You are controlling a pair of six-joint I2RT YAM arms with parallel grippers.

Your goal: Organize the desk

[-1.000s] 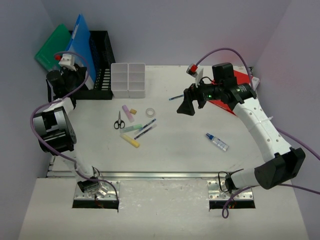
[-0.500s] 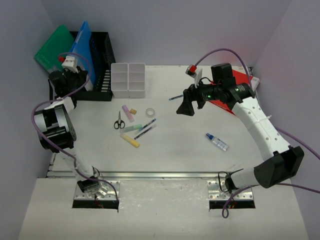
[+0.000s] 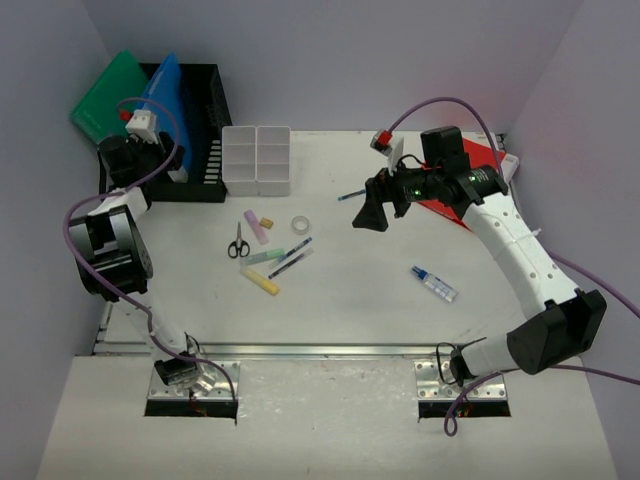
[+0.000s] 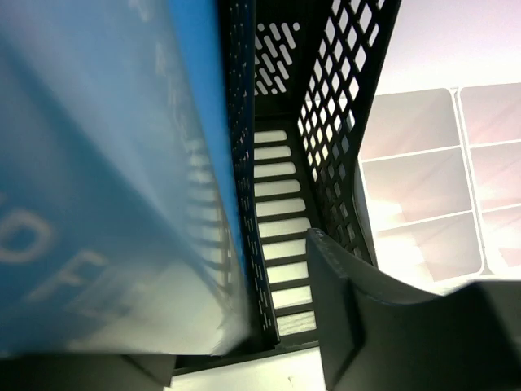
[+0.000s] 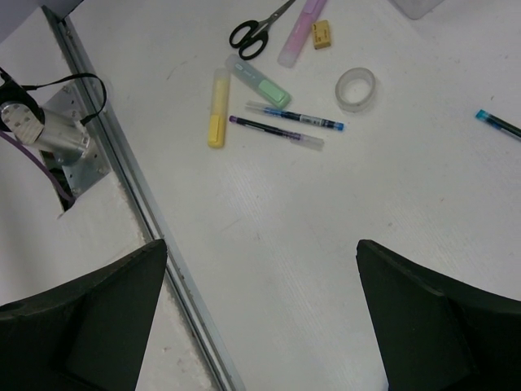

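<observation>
The white desk [image 3: 360, 300] holds scissors [image 3: 238, 242], a pink highlighter [image 3: 256, 227], a tape roll [image 3: 300, 224], green [image 3: 266, 257] and yellow [image 3: 262, 283] highlighters, two pens [image 3: 291, 257], a blue pen [image 3: 351, 195] and a glue bottle [image 3: 434, 284]. My left gripper [image 3: 152, 152] is at the black mesh rack [image 4: 326, 122], jaws apart. A blue folder [image 4: 98, 163] stands in the rack against its left side and hides the left finger. My right gripper [image 5: 260, 269] is open and empty above the desk's middle, with the stationery [image 5: 259, 82] ahead of it.
A white compartment tray [image 3: 257, 159] stands right of the rack. A green folder [image 3: 105, 95] leans behind the rack at the far left. A red notebook [image 3: 478, 160] lies under the right arm. A silver rail [image 3: 300, 351] runs along the near edge.
The blue folder has sunk lower and more upright into the rack, and my left gripper has shifted slightly with it. The right arm has barely moved.
</observation>
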